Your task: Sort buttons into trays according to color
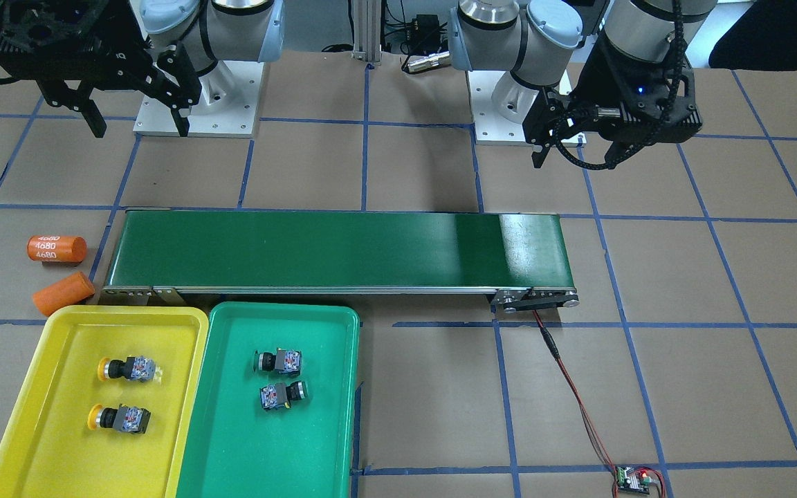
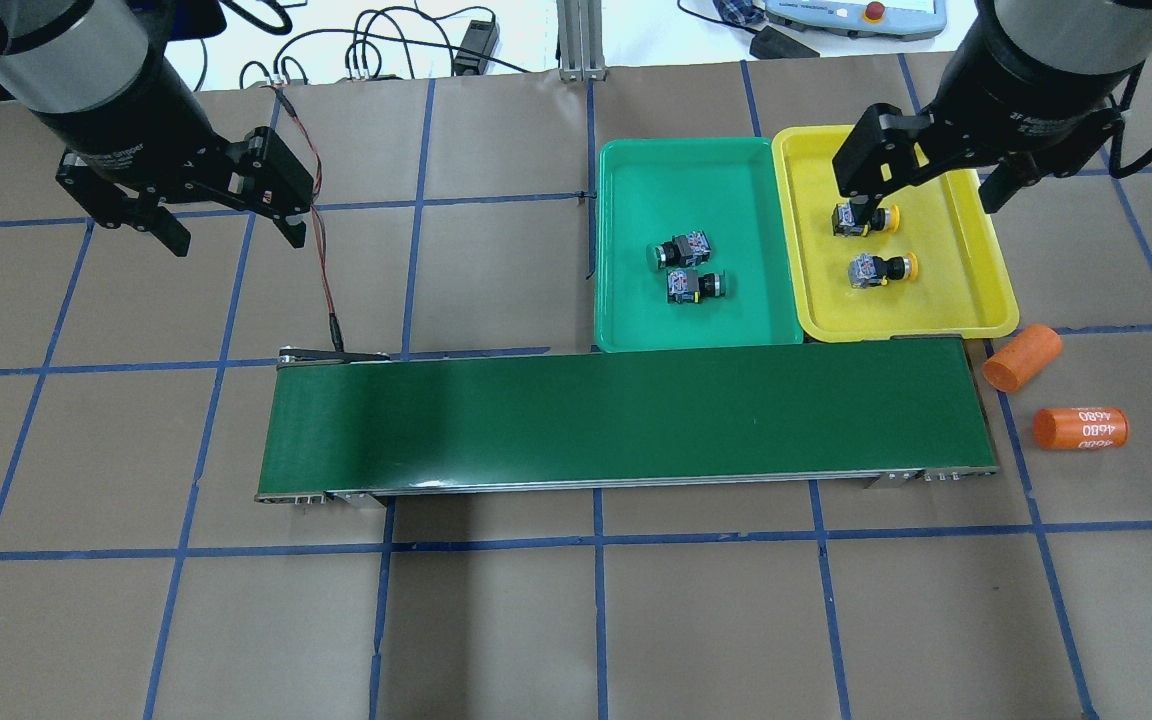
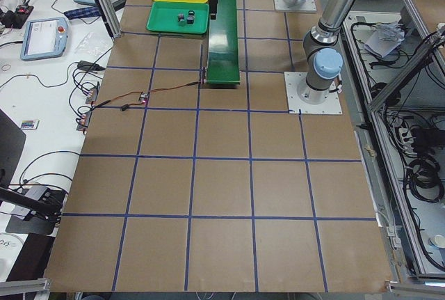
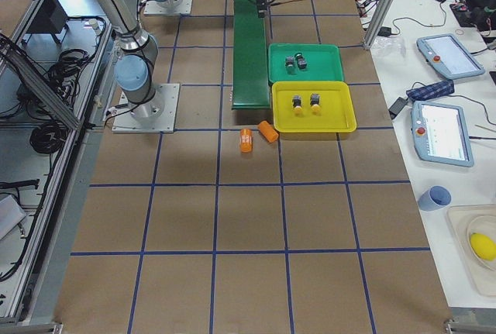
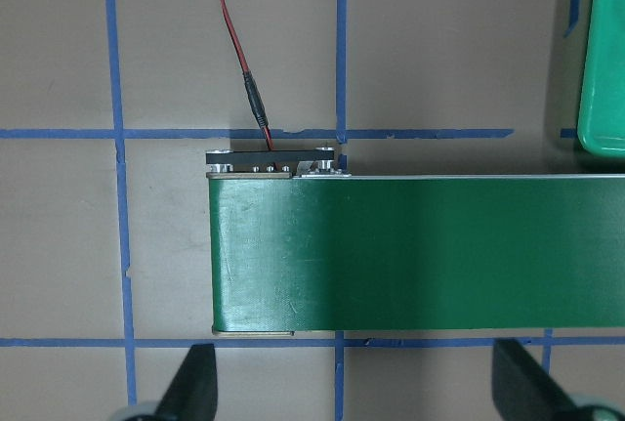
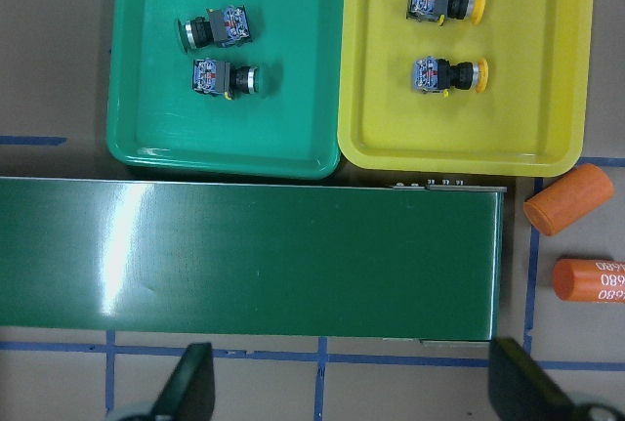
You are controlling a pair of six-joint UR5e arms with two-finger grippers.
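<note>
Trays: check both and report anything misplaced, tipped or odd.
Nothing stands out. Both green buttons lie in the green tray, both yellow buttons in the yellow tray, all on their sides, none touching a rim.

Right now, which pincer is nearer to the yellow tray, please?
Right. The right pincer hovers at the end of the conveyor belt beside the yellow tray; the left pincer at its opposite end.
</note>
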